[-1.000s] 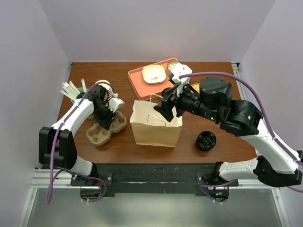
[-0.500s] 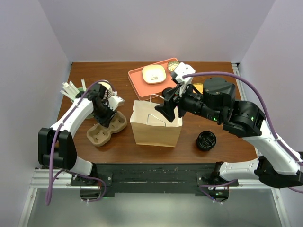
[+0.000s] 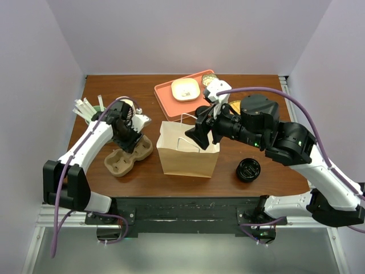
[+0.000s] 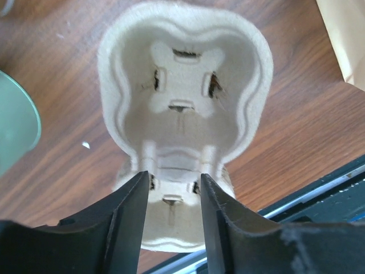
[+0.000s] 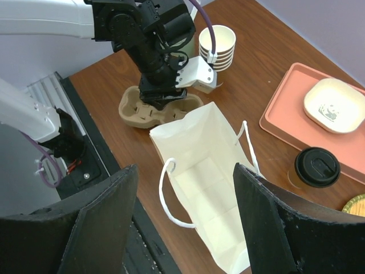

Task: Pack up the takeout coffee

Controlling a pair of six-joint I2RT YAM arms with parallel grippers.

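Note:
The takeout coffee (image 5: pixel 317 167), a small cup with a black lid, stands by the salmon tray's near edge in the right wrist view; my right arm mostly hides it from above. The brown paper bag (image 3: pixel 188 154) stands upright, and its open mouth (image 5: pixel 211 171) shows an empty inside. My right gripper (image 3: pixel 201 134) hovers over that mouth, open (image 5: pixel 185 168), with nothing between its fingers. My left gripper (image 3: pixel 130 142) is low over the pulp cup carrier (image 3: pixel 121 162). It is open (image 4: pixel 174 177), with its tips on either side of the carrier's middle ridge (image 4: pixel 182 85).
A stack of lidless cream cups (image 5: pixel 217 45) stands beyond the carrier. The salmon tray (image 3: pixel 168 94) holds a white square dish (image 3: pixel 186 88). A squat black round piece (image 3: pixel 248 169) lies right of the bag. A green holder with straws (image 3: pixel 85 108) sits far left.
My right wrist has swayed slightly above the bag and come back. The left gripper has stayed at the carrier, shifting only a little. The bag and carrier have not moved.

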